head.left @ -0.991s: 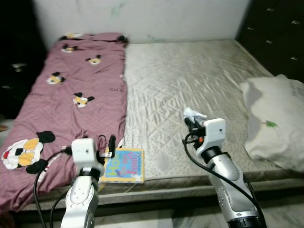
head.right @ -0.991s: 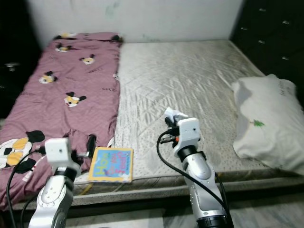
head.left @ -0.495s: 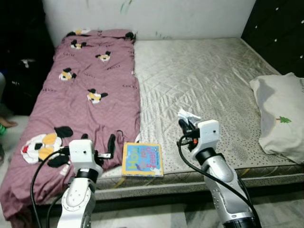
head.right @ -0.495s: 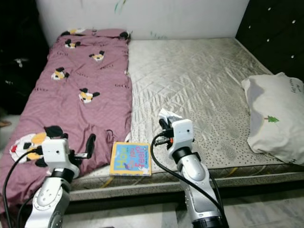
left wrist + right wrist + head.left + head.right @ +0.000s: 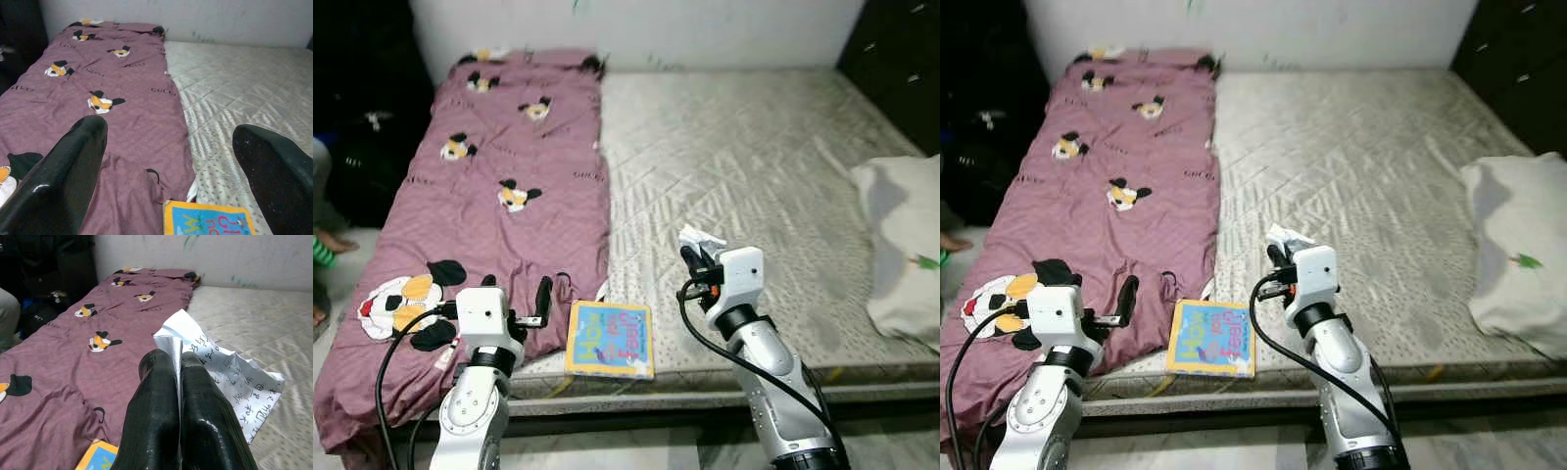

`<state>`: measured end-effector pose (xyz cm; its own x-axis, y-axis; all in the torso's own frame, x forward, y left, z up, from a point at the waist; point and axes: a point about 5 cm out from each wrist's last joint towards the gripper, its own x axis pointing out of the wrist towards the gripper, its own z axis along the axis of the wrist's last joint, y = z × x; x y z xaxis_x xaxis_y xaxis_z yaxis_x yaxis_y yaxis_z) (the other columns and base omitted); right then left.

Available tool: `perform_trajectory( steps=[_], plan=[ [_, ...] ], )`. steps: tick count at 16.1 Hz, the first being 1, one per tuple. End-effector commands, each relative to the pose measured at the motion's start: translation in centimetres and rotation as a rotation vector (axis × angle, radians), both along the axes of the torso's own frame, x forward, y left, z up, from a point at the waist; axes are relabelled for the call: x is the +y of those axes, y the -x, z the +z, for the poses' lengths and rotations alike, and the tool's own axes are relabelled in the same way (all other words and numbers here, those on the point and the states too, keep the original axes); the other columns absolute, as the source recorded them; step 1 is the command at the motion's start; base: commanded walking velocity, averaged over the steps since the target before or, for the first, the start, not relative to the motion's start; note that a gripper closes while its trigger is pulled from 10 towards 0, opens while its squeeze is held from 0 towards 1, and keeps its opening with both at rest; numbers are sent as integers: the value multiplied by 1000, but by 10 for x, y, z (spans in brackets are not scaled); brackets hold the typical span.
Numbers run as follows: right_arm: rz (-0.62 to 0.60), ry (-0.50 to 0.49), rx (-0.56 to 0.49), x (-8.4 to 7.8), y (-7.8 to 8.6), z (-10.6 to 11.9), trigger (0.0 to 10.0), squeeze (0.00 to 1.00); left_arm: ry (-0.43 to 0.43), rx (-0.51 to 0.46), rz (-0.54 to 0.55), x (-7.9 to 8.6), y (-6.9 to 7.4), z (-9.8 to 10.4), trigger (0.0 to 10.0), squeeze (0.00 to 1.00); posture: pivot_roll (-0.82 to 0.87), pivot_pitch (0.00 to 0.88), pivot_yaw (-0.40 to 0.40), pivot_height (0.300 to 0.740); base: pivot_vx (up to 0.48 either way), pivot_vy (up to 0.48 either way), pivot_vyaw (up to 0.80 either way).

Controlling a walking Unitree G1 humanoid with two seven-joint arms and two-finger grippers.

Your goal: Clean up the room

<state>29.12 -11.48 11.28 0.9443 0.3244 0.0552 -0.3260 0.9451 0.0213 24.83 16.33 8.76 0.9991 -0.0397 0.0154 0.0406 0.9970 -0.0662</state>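
- Right end effector [image 5: 693,257] is raised over the near part of the bed; fingers pressed together, pinching a crumpled white paper scrap with black printed characters [image 5: 220,377]. The paper sticks out past the fingertips.
- Left end effector [image 5: 544,294] hovers over the near edge of the maroon cartoon-mouse-print blanket [image 5: 499,186]; fingers spread wide, holding nothing.
- Colourful square children's book with yellow border [image 5: 610,338] lies flat on the near edge of the grey quilted mattress [image 5: 754,157], just right of the blanket hem.
- Key relation: the book sits between the two end effectors, right of the left one and near-left of the right one. The left one is closer and free, so it looks the better arm for the book.
- Book is nearly square, so no clear long axis; its edges run roughly along the mattress edge, tilted slightly. Its left edge faces the left end effector.
- White pillow with small green tree print [image 5: 906,255] rests at the right edge of the bed, well apart from both arms.
- Judgement: the paper is in hand and needs disposing of; the book is not yet picked up.
- A person's leg [image 5: 321,206] shows at the far left, beside the bed.
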Motion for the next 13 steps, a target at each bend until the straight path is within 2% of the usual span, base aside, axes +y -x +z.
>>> perform_trajectory(
  steps=[1, 4, 8, 10, 11, 13],
  plan=[
    [-4, 3, -11, -1, 0, 2, 10000, 0, -1, -8, -1, 0, 1, 2, 10000, 0, 58, 86, 17, 740, 382, 0, 0],
    [-4, 1, -15, -1, 0, 3, 10000, 0, -18, -4, 21, 3, 0, 1, 10000, 0, 58, 88, 20, 740, 291, 0, 0],
    [-4, 1, -15, -1, 0, 3, 10000, 0, -30, 16, 67, 8, -1, -2, 10000, 0, 60, 88, 20, 740, 0, 0, 0],
    [-4, 1, -10, -2, 0, 1, 10000, 0, -72, -22, 57, 12, 0, 1, 10000, 0, 64, 87, 20, 740, 0, 0, 0],
    [1, 9, -6, -1, 0, 0, 10000, 0, -54, -37, 5, 9, 0, 2, 10000, 0, 65, 87, 20, 740, 0, 0, 0],
    [16, 20, -11, 2, -1, 2, 10000, 0, -49, -47, 51, 13, 0, 4, 10000, 0, 61, 88, 25, 740, 0, 0, 0]
  ],
)
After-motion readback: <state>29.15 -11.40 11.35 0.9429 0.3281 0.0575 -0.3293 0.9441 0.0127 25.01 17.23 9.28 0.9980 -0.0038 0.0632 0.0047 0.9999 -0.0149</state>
